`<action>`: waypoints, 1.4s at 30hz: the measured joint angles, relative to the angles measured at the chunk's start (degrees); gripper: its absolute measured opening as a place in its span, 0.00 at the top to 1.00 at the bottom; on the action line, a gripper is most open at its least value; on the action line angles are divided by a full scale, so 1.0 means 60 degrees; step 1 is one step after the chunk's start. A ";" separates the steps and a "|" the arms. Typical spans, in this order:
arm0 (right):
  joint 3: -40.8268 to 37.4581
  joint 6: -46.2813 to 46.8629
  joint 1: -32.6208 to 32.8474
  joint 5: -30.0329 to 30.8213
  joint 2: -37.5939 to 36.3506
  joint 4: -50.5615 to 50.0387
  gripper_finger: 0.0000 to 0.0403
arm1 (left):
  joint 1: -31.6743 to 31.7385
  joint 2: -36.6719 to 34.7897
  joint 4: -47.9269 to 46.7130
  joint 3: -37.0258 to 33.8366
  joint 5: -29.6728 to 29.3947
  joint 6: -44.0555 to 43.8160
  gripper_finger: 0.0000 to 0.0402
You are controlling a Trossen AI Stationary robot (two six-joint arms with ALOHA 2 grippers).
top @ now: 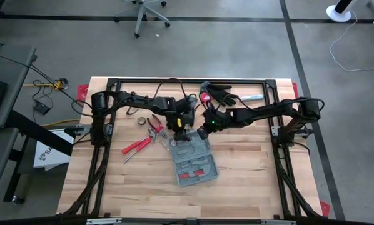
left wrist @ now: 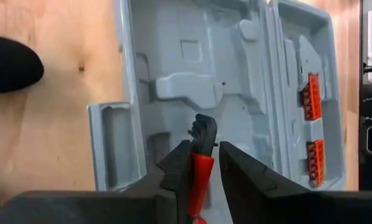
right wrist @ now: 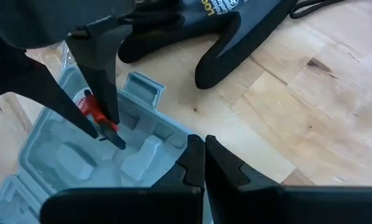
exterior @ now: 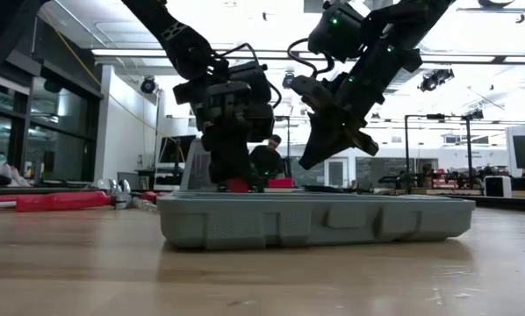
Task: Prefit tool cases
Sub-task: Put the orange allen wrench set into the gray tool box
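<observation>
While its fingers are pinching a red-handled tool (left wrist: 198, 180), the left gripper (left wrist: 203, 163) is hovering over the open tool case (top: 193, 161) lying at table centre. At two o'clock of it, the right gripper (right wrist: 203, 163) is hanging clenched and empty beside black gloves (top: 223, 95).

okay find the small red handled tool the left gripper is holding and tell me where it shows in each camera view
High view: not clearly visible; the left gripper covers it at the open tool case's far end.
Low view: a red bit under that gripper, just above the case rim.
Left wrist view: red-handled tool between the two fingers, over the moulded tray.
Right wrist view: red piece between the far fingers, above the tray.
Shared landmark: the grey case.
</observation>
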 joint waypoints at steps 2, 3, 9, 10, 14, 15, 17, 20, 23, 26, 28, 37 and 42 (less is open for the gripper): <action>0.0000 -0.0028 -0.0004 0.0000 0.0000 0.0004 1.00 | -0.0004 0.0000 -0.0051 0.0000 -0.0131 0.0096 0.82; 0.0000 -0.0046 -0.0004 0.0000 0.0000 0.0004 1.00 | -0.0004 0.0000 -0.0051 0.0000 -0.0299 0.0124 0.82; -0.0004 -0.0070 -0.0007 0.0004 0.0001 0.0007 1.00 | 0.0022 -0.0004 -0.0048 0.0000 -0.0334 0.0163 0.97; -0.0004 -0.0070 -0.0007 0.0004 0.0004 0.0007 1.00 | 0.0022 -0.0004 -0.0047 0.0000 -0.0241 0.0163 0.97; -0.0004 -0.0070 -0.0012 0.0040 0.0004 0.0011 1.00 | 0.0022 -0.0007 0.0073 0.0000 0.0133 0.0153 0.98; -0.0004 -0.0070 -0.0026 0.0040 0.0004 0.0011 1.00 | 0.0022 -0.0007 0.0084 0.0000 0.0129 0.0081 0.98; -0.0004 -0.0059 -0.0063 0.0040 0.0004 0.0011 1.00 | 0.0048 -0.0007 0.0090 0.0000 0.0152 0.0011 0.98; -0.0004 -0.0028 -0.0130 0.0040 0.0004 0.0030 1.00 | 0.0066 -0.0007 0.0129 0.0000 0.0157 -0.0013 0.99; -0.0004 -0.0038 -0.0149 0.0042 0.0004 0.0106 1.00 | 0.0066 -0.0007 0.0302 0.0000 0.0100 -0.0055 0.99; -0.0004 -0.0063 -0.0149 0.0027 0.0004 0.0138 1.00 | 0.0117 -0.0007 0.0688 0.0000 0.0134 -0.0359 0.99; -0.0004 -0.0063 -0.0149 -0.0014 0.0004 0.0135 1.00 | 0.0199 -0.0007 0.0923 0.0000 0.0450 -0.0548 0.99; -0.0004 -0.0212 -0.0149 -0.0051 0.0004 0.0131 1.00 | 0.0255 -0.0018 0.0794 0.0000 0.0650 -0.0510 0.99; -0.0004 -0.0241 -0.0149 -0.0120 0.0004 0.0127 1.00 | 0.0248 0.0073 0.0706 0.0000 0.0614 -0.0490 0.99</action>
